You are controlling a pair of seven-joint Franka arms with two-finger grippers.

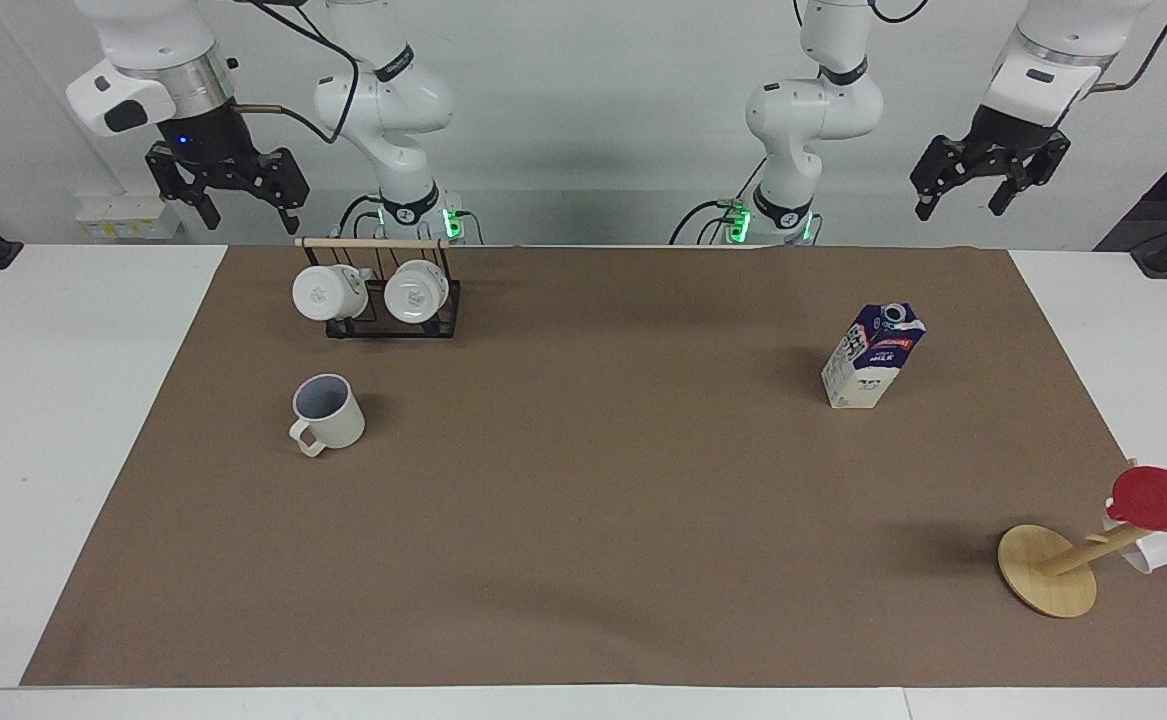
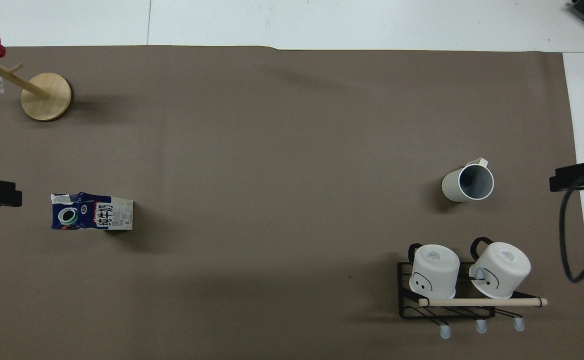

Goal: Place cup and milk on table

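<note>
Two grippers hang raised with nothing in them. Going left to right in the facing view: the right gripper [image 1: 233, 190], fingers spread, waits over the table [image 1: 63, 400] edge near a black rack [image 1: 393, 318] holding two white mugs [image 1: 328, 292]. The cup [image 1: 329, 412] stands upright on the brown mat [image 1: 583, 520], farther from the robots than the rack. The milk [image 1: 873, 357] stands upright toward the left arm's end. The left gripper [image 1: 988, 175] also waits, fingers spread.

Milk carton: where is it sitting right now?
The milk carton stands upright on the brown mat toward the left arm's end of the table, nearer to the robots than the wooden peg stand, with nothing touching it.
</note>
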